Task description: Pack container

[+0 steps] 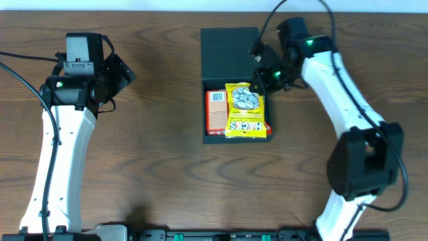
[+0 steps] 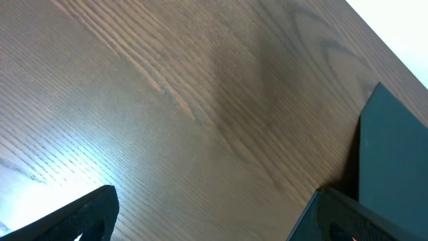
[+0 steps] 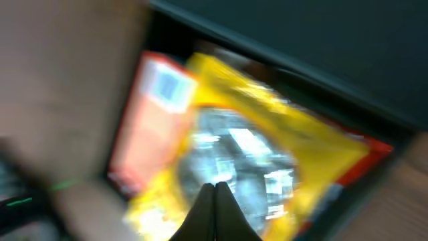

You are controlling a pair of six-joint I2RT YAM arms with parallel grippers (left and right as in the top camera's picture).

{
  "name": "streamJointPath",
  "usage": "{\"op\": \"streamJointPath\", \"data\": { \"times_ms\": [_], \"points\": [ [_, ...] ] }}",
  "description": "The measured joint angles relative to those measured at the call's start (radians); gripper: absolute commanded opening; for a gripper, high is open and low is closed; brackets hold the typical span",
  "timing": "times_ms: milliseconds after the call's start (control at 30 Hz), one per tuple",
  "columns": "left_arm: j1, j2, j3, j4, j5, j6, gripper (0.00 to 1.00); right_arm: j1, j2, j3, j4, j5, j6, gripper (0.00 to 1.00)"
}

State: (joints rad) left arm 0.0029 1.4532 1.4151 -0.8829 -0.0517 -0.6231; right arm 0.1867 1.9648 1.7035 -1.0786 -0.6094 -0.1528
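Observer: Step check. Container sits on the desk, just below and ahead of the right jaws, with its flap lid thrown back on their far side. Inside, a yellow packet lies right ahead of the tips and an orange packet lies beside it, further from the jaws. A red edge shows under the yellow one; can't identify it.

Operator: Are the right jaws grasping anything?

Observer: No. They are clenched tight with nothing between them. The wrist view is blurred, but the tips meet over the yellow packet; contact can't be told. The left jaws are spread wide and empty over bare desk. The container is well apart from them, with only a corner of its flap at the edge of their view.

Operator: Which step, then?

Observer: Judgement: filling looks finished or close to it, since no packet lies outside the container in any view. The step in hand is either tamping the contents or clearing off before closure. Can't say which.

Operator: Next move?

Observer: Probably the flap. The right jaws would need to get behind the lid's free edge, on the side away from the packets, and sweep it over. The yellow packet seems to ride high, so it may want pressing flat first. The left jaws could brace the wall nearest them so the cardboard doesn't slide.
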Motion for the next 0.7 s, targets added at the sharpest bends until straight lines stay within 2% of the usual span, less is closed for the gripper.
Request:
{"op": "streamJointPath", "data": {
  "times_ms": [133,300,500,700],
  "points": [
    [0.0,0.0,0.0,0.0,0.0,0.0,0.95,-0.106,-0.021,-0.022,-0.002,-0.346,-0.04,0.01],
    [0.0,0.0,0.0,0.018,-0.001,0.0,0.95,-0.129,-0.021,-0.161,0.077,-0.566,-0.043,0.01],
    [0.0,0.0,0.0,0.023,0.0,0.003,0.95,-0.068,-0.021,-0.32,0.24,-0.628,0.038,0.02],
    [0.0,0.0,0.0,0.023,-0.001,0.004,0.95,-0.044,-0.021,-0.391,0.304,-0.526,0.136,0.01]
  ]
}}
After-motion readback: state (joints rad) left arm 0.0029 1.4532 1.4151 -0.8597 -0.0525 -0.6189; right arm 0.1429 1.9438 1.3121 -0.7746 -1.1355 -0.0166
